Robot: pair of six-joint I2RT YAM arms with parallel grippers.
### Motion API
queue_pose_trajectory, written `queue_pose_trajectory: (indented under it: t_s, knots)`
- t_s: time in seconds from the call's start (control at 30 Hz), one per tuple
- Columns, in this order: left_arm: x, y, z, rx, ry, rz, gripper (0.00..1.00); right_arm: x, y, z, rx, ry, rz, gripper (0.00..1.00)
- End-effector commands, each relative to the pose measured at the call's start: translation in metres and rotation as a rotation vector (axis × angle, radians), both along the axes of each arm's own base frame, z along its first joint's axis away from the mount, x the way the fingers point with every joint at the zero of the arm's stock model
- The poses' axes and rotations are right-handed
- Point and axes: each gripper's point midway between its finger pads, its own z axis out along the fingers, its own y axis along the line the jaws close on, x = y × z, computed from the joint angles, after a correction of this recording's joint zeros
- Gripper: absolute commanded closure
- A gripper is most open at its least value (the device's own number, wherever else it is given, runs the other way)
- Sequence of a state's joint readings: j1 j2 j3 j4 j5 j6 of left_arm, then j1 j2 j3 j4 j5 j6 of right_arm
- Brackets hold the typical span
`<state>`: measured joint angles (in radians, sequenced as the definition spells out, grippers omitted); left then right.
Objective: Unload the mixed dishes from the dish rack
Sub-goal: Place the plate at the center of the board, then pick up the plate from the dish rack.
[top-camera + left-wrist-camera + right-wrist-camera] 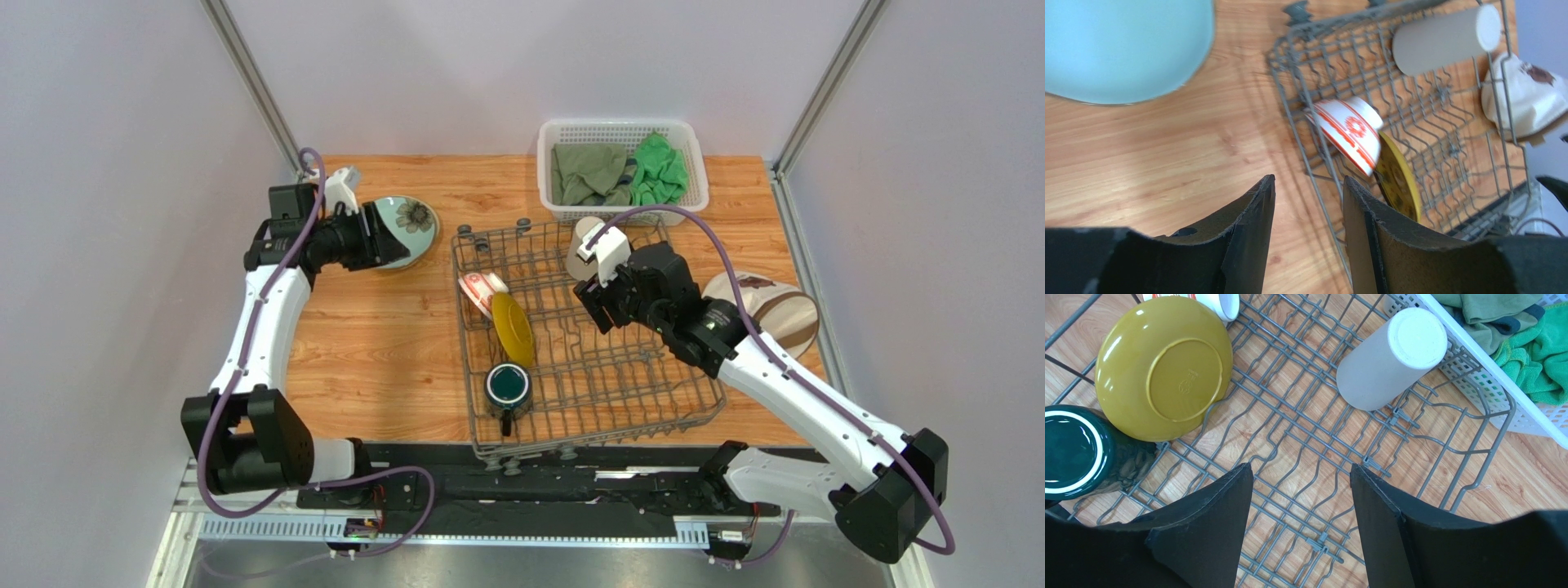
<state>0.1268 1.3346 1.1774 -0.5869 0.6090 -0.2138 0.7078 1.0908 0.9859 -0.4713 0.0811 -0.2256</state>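
The grey wire dish rack (613, 368) stands mid-table. In it are a red-and-white bowl (482, 292), a yellow-and-green plate (513, 328) on edge, a dark teal mug (508, 387) and a tall beige cup (586, 245) standing upside down at the far end. A pale green plate (415, 221) lies on the table left of the rack. A cream cloth bag lies to the right of it. My left gripper (395, 249) is open and empty at the pale green plate's near edge. My right gripper (1301, 478) is open and empty above the rack's bare wires, near the beige cup (1389, 358).
A white mesh basket (546, 172) with green cloths (656, 169) stands behind the rack. The right wrist view shows it (1487, 373) close to the cup. Grey walls close in the table on three sides.
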Motion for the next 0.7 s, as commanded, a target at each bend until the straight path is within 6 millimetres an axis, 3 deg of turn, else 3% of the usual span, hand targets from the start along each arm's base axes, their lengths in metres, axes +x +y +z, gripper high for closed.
queue_pose_trajectory:
  t_s: [0.0, 0.23, 0.4, 0.67]
  knots:
    - [-0.019, -0.027, 0.015, -0.024, -0.01, -0.113, 0.47, 0.011, -0.001, 0.01, 0.032, -0.052, -0.023, 0.35]
    - [-0.035, -0.058, 0.012, -0.122, 0.079, -0.141, 0.48, 0.018, -0.016, -0.001, 0.029, -0.053, -0.062, 0.36]
    - [-0.059, -0.101, 0.024, -0.145, 0.082, -0.278, 0.48, 0.029, -0.038, -0.006, 0.046, -0.061, -0.115, 0.37]
    - [-0.084, -0.139, 0.006, -0.13, 0.179, -0.394, 0.5, 0.039, -0.06, -0.011, 0.041, -0.057, -0.174, 0.38]
